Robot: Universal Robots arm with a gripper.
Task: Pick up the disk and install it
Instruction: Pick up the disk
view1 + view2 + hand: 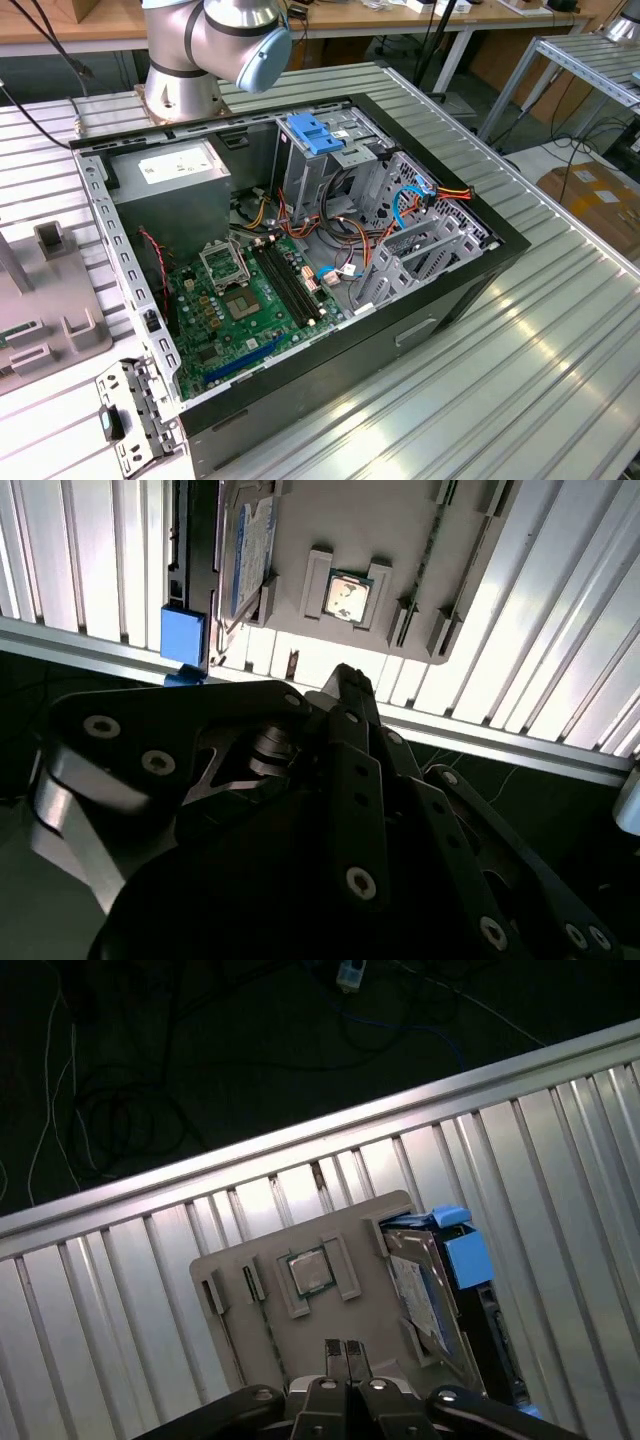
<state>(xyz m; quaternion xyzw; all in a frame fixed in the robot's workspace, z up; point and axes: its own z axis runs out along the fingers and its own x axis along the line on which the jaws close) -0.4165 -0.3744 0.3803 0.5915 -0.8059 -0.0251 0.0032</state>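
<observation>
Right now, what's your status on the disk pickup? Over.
Pincer shut, empty, above the grey holder. Disk in its blue frame at the holder's edge, not gripped. Nothing over the disk.

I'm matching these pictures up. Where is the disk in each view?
Exterior view: the grey plate at the exterior view's left edge is probably the shared landmark.
Second wrist view: the disk stands at that plate's edge, a chip beside it.
First wrist view: the disk at the plate's edge, the chip in the middle.
</observation>
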